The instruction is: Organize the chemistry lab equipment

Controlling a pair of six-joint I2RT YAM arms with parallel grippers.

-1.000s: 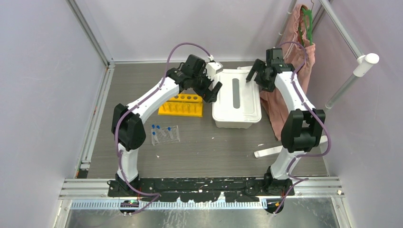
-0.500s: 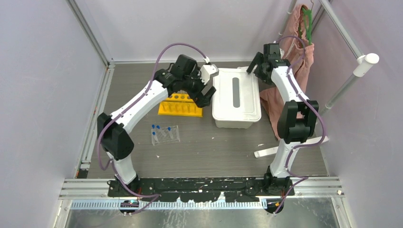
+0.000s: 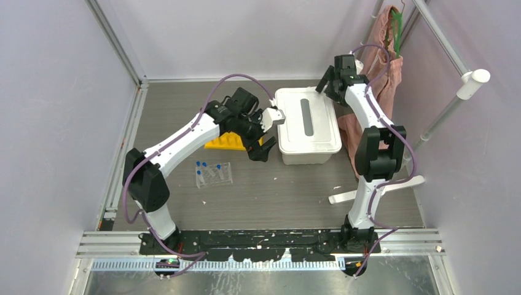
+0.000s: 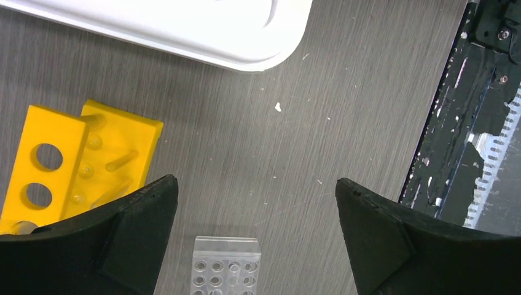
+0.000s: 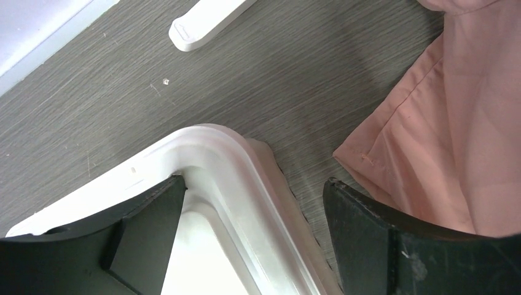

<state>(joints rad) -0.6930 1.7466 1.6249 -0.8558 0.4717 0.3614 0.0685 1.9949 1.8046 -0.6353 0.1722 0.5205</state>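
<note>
Just beyond the arm bases, the clear tray (image 3: 214,174) sits on the table (image 3: 276,190) with a few small blue-capped vials (image 3: 204,165) standing in its wells. It looks to be light, hard, slick plastic, best taken by a short end wall and kept level, since the vials could tip or rattle loose. A little farther back the left gripper (image 4: 255,187) hangs over the table between tray, rack and box, its jaws spread wide and holding nothing. Just beside it lies the yellow rack (image 4: 83,157), which is partly hidden under the arm from overhead. It appears to be a stiff, light moulding, and the outer edge of its perforated top plate seems the plainest place to take hold. Beyond that stands a white lidded box (image 3: 307,126), smooth and probably slippery. At its far right corner the right gripper (image 5: 253,184) hovers with jaws wide apart on either side of the lid's rounded corner, gripping nothing. Whether a finger touches the lid cannot be told. The pink cloth (image 5: 442,117) lies just beside that corner. No brand, label or legible writing shows in any view.
</note>
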